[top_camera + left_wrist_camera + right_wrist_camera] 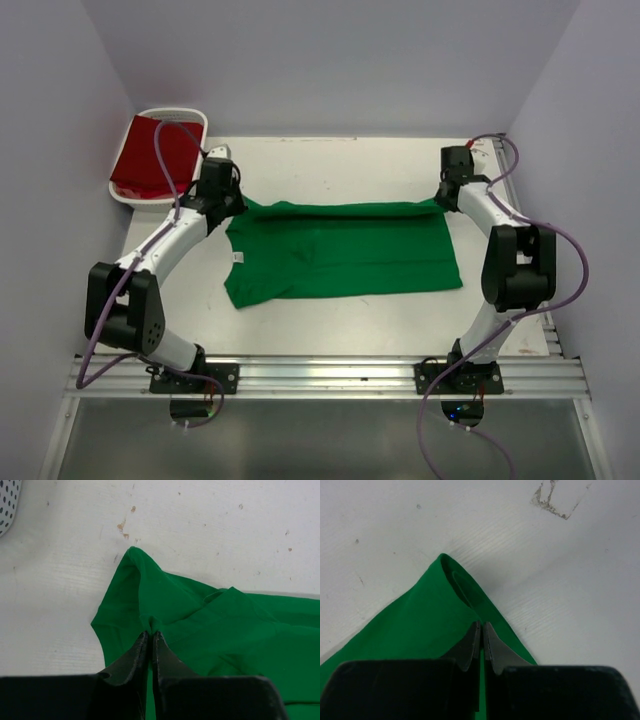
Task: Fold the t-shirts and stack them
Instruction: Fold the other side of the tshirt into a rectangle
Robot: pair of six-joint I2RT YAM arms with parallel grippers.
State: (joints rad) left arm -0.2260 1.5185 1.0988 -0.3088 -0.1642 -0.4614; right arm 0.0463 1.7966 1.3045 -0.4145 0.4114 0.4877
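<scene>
The green shirt (340, 250) is spread on the table (330, 165), far corners clamped by the left gripper (151, 633) and the right gripper (482, 625). The red shirt (148, 158) is bundled in the basket (203, 128).

No text, brand, number or sign can be read in any view.

Green t-shirt (340, 250): small white neck label (237, 258) at the collar, seen from the top view only. It is too small to tell whether anything is printed on it.

Worktop (340, 165): marks in the wrist views are scuffs and specks, not lettering.
</scene>
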